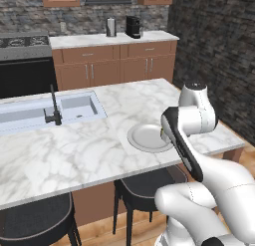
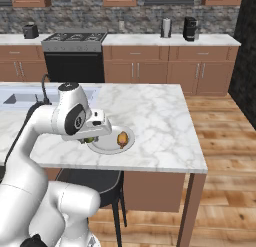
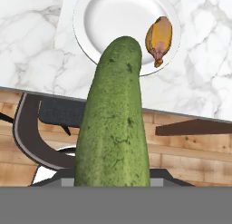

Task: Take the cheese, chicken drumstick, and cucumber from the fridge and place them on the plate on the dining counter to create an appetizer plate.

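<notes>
Cucumber [image 3: 115, 123] gripped above plate [image 3: 108, 19]

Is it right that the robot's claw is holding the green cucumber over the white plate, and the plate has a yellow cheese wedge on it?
Not quite. The claw does hold the dark green oblong cucumber above the round white plate, but the food on the plate is the golden-brown chicken drumstick, not cheese. The hand view shows it clearly.
</notes>
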You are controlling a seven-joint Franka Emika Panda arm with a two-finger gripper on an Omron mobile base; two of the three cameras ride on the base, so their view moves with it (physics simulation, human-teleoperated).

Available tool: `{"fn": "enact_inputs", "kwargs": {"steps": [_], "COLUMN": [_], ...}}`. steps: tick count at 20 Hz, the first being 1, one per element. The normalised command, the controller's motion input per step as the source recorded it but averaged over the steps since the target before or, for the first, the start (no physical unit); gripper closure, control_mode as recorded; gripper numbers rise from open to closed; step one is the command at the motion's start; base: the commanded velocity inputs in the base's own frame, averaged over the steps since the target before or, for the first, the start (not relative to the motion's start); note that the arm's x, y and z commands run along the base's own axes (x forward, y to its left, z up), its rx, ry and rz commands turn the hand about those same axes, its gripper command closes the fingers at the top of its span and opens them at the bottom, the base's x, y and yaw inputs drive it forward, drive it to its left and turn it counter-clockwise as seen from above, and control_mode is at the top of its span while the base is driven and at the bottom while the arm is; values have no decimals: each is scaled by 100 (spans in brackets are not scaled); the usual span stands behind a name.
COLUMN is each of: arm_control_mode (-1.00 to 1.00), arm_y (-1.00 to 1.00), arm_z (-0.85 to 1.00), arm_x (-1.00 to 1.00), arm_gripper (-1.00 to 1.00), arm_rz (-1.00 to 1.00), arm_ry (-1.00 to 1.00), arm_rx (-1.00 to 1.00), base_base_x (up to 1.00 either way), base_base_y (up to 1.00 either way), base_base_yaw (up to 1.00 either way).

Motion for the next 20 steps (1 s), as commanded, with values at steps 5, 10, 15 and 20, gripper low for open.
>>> {"fn": "enact_inputs", "kwargs": {"steps": [5, 10, 15, 20], "arm_control_mode": [-100, -100, -100, -100], "arm_y": [25, 1, 0, 0], "arm_z": [-36, -34, -48, -48], "arm_x": [73, 65, 57, 54], "arm_gripper": [100, 100, 100, 100], "arm_rz": [-1, 0, -2, -2], "arm_ry": [4, 4, 8, 9], "arm_rx": [0, 0, 0, 0], "base_base_x": [0, 0, 0, 0], "base_base_y": [0, 0, 0, 0], "base_base_yaw": [0, 0, 0, 0]}}
